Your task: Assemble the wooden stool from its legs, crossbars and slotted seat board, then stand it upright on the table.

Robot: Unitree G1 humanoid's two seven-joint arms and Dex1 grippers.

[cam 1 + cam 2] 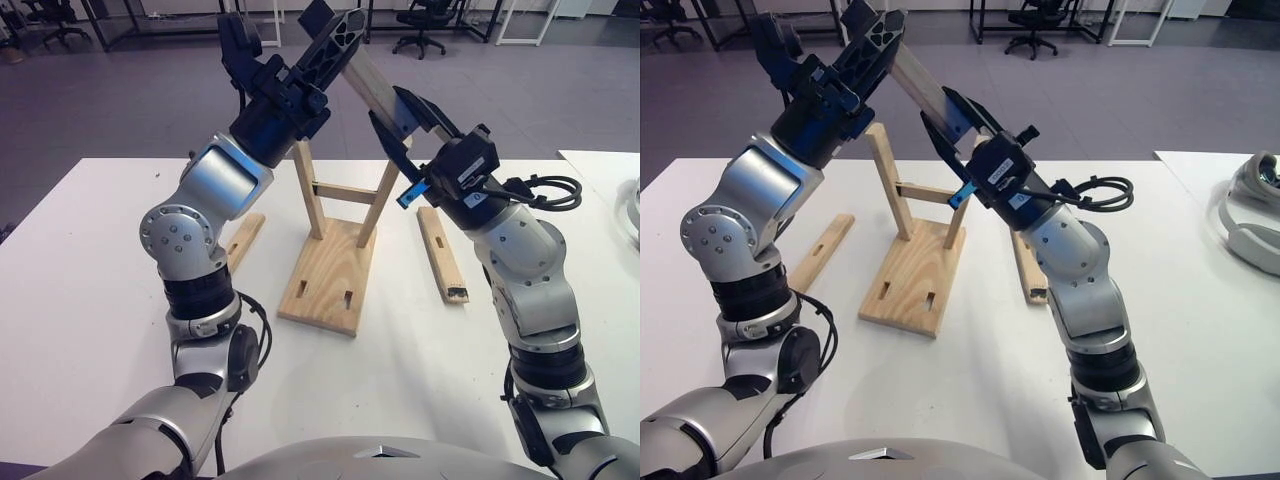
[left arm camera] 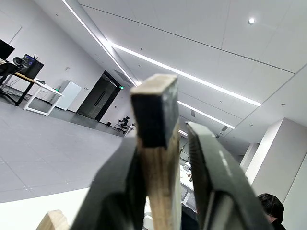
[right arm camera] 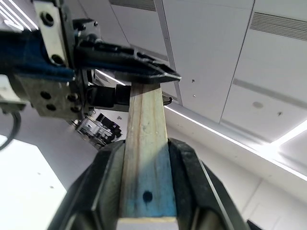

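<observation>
Right pincer [image 1: 395, 108] is clamped on the lower part of a crossbar [image 1: 370, 75] and left pincer [image 1: 338, 40] on its upper end; I hold it slanted in the air. Below, on the table [image 1: 90, 280], the seat board [image 1: 325, 285] lies flat with two upright legs [image 1: 308, 190] and a crossbar [image 1: 343, 192] standing in it. One loose bar [image 1: 243, 240] lies to its left, a second bar [image 1: 442, 255] to its right.

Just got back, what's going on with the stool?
The left gripper and right gripper both clamp one wooden piece, tilted in the air. Below, the seat board lies flat on the table with two legs and a crossbar standing in it. Two loose pieces lie one either side.
</observation>
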